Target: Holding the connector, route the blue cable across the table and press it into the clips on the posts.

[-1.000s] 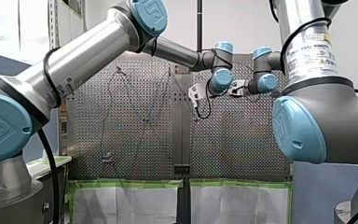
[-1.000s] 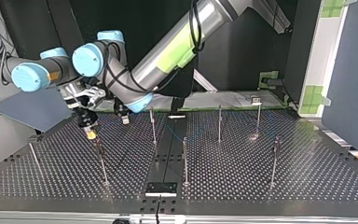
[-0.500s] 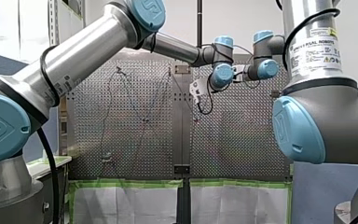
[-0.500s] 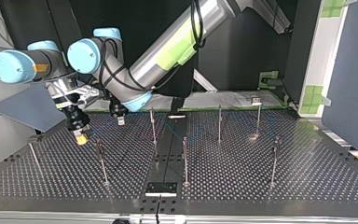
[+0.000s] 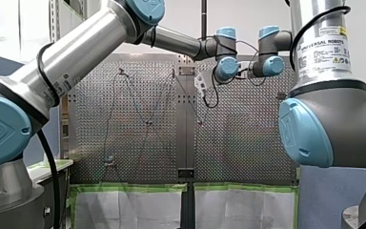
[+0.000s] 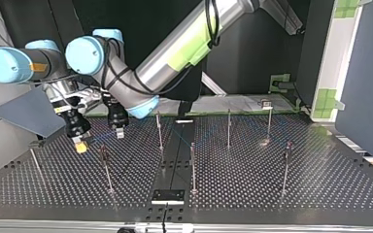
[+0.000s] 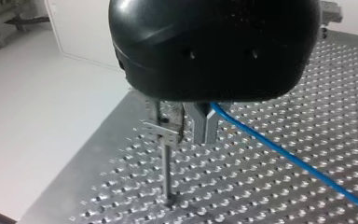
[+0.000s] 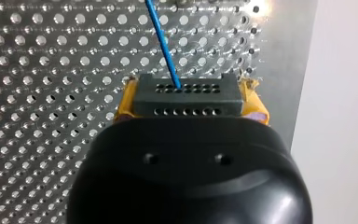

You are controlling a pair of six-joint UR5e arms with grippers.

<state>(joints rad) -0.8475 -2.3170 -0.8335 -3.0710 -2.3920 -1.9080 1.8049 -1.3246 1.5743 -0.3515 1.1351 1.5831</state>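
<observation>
- The dark grey rectangular connector (image 8: 186, 105) is clamped between the yellow pads (image 8: 125, 105) of my right gripper (image 8: 189, 93).
- The thin blue cable (image 8: 163, 42) is led from the connector straight ahead of that gripper, over the perforated metal table (image 8: 51, 93).
- My left black gripper (image 7: 186, 133) is held just above the table. It is closed.
- The cable is seen at its tip, and a thin metal post (image 7: 167, 172) stands just beside it.

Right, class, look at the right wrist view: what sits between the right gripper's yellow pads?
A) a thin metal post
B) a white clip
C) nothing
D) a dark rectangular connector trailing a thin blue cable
D: in the right wrist view the dark rectangular connector, pierced with rows of small holes, sits clamped between my right gripper's yellow pads, the thin blue cable running out of it.
</observation>
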